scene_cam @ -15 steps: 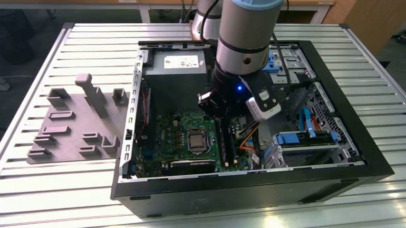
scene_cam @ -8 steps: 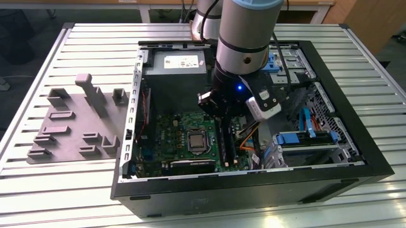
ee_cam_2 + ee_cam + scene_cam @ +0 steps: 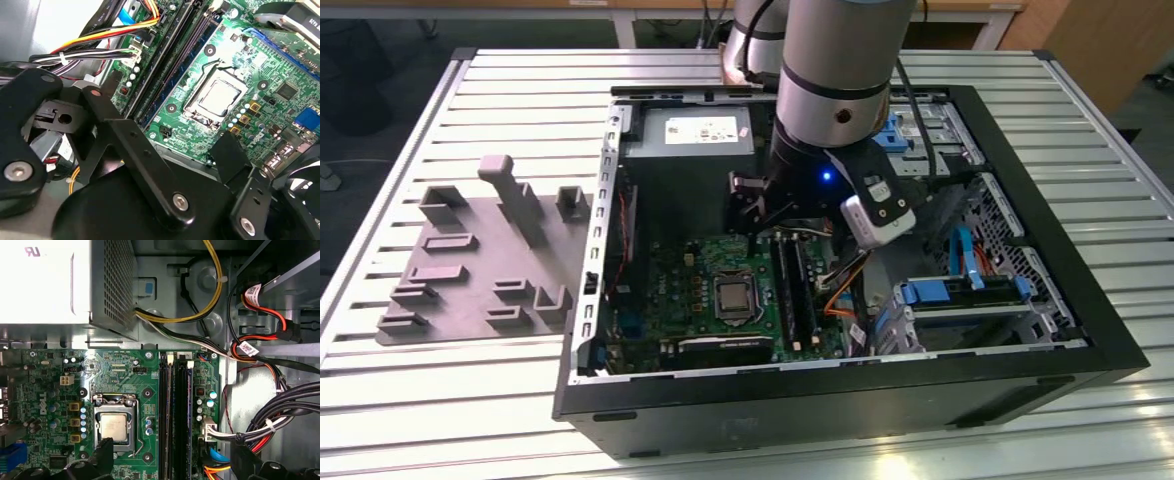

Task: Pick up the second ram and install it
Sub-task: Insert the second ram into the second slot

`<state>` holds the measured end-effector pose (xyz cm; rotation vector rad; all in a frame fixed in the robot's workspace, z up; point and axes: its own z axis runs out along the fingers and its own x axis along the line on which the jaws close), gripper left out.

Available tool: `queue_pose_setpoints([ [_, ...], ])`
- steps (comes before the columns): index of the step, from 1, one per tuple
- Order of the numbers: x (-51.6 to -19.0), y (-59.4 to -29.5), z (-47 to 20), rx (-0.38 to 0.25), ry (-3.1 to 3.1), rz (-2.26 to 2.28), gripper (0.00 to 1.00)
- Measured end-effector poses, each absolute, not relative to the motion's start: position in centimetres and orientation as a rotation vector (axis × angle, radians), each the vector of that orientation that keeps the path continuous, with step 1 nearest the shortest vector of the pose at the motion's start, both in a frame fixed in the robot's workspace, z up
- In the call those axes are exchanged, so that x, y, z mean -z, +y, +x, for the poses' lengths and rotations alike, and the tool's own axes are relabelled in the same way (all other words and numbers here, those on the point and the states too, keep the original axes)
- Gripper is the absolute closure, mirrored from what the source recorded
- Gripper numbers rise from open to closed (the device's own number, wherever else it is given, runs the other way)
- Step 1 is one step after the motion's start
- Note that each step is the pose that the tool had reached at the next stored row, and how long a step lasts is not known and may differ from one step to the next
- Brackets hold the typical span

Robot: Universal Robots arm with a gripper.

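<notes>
The arm reaches down into the open PC case [image 3: 1067, 340]. Its gripper [image 3: 758, 212] hangs just above the motherboard [image 3: 680, 290], near the far end of the long black slots [image 3: 790, 285]. In the second wrist view the fingers [image 3: 227, 155] are spread apart with bare green board between them, so nothing is pinched.

The second ram [image 3: 189, 415] looks to be the dark stick with the bluish edge. In the first wrist view it stands in the slot row, between the CPU socket [image 3: 114, 425] and the cable bundle [image 3: 280, 415]. It is packed tight against its neighbours, so telling stick from slot there is tricky.

There is plenty of clutter close by. The silver power supply [image 3: 687, 130] fills the case's upper part in the exterior view. A blue drive caddy [image 3: 961, 293] sits toward the exterior view's right. Yellow, red and black wires loop right beside the slots. In the exterior view, the arm's own bulk covers the middle of the case, including the slots' far end.

The exterior view also takes in the slatted table [image 3: 520, 70] and the grey holder block [image 3: 480, 260] at the exterior view's left, well apart from the slots. The first wrist view looks straight down on the slot row and its white end latches. In the second wrist view the gripper's black links [image 3: 135, 145] cover the near part of the board.
</notes>
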<state>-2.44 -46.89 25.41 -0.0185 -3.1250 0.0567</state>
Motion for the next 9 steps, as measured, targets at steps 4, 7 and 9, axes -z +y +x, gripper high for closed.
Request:
queue_pose_setpoints([
  [4,-25.43,-46.89,-2.44,-0.057,-3.125,-0.019,0.09],
  [7,-25.44,-46.89,-2.44,-0.057,-3.125,-0.018,0.09],
  [9,-25.45,-46.89,-2.44,-0.057,-3.125,-0.019,0.11],
])
